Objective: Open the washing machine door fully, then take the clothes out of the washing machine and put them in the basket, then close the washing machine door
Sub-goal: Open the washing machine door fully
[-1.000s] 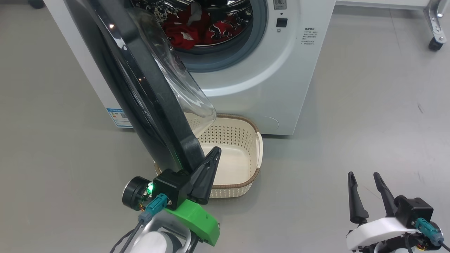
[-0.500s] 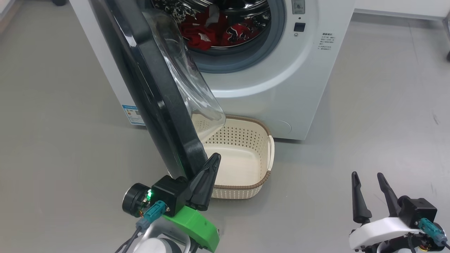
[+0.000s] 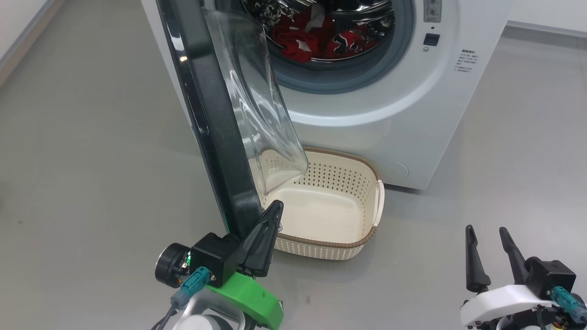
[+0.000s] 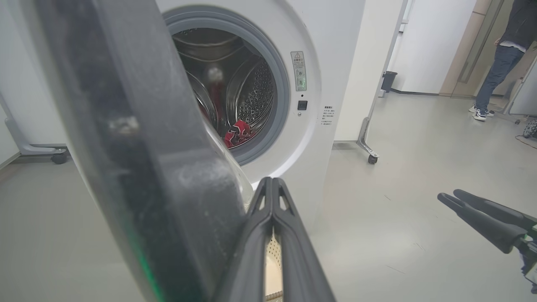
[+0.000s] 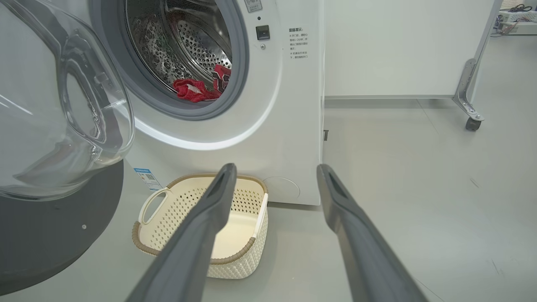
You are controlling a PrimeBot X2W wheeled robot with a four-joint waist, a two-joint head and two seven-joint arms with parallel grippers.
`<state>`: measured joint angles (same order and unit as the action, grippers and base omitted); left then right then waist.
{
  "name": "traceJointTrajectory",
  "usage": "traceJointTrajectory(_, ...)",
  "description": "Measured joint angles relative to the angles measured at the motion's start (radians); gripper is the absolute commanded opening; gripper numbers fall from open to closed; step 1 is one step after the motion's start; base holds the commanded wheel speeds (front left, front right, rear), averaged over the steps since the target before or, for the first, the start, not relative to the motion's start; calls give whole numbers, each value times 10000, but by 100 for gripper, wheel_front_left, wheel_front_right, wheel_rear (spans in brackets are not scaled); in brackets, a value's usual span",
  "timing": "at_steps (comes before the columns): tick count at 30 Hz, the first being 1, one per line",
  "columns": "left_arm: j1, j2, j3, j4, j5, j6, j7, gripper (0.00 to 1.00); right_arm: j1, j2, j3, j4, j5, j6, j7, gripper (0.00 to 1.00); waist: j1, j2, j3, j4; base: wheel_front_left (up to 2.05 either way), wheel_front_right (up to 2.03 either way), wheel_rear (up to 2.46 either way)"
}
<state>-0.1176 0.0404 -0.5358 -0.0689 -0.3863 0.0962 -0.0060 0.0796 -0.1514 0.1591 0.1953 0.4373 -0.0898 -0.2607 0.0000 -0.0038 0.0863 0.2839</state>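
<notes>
The washing machine door (image 3: 215, 114) stands swung well out from the washing machine (image 3: 390, 114), hinged on the side of the machine's front nearest the robot's left. Its glossy black ring (image 3: 208, 82) is seen nearly edge-on in the head view, and its clear glass bowl (image 3: 263, 105) bulges back toward the machine's opening. That opening is uncovered, ringed by a grey gasket (image 3: 348, 82) with the dimpled steel drum (image 5: 184, 42) behind it. The clothes (image 3: 321, 39) lie in a red heap with white patches low in the machine's drum, just inside the gasket. The basket (image 3: 330, 243) sits on the floor (image 3: 91, 160) close in front of the machine, below its opening, and it holds nothing. A small blue label (image 5: 147, 178) marks the machine's lower corner on the hinge side.

The left tool (image 3: 276, 206) is out in front of the machine at the far, lower edge of the swung door. Its two dark fingers are pressed together with nothing between them, and they lie right against the inner face of the black ring. The right tool (image 3: 486, 228) hangs farther from the machine, off toward the front's latch side, with its fingers spread wide and nothing in them.

In the left wrist view a person (image 4: 499, 63) stands well beyond the machine, past a wheeled frame (image 4: 367, 147) beside it.
</notes>
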Motion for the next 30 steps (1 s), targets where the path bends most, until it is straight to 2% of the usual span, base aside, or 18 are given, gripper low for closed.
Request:
traceJointTrajectory(11, 193, 6, 134, -111, 81, 42, -56, 0, 12, -52, -161, -86, -104, -2, 0, 100, 0, 0, 50, 736, 0, 0, 0)
traceJointTrajectory(19, 466, 119, 665, -127, 98, 123, -150, 0, 9, -59, -161, -92, -180, -2, 0, 100, 0, 0, 93, 1248, 0, 0, 0)
traceJointTrajectory(30, 924, 623, 1967, 8, 226, 132, -412, 0, -5, -69, 52, -13, -453, 8, 0, 100, 1, 0, -16, 1199, 0, 0, 0)
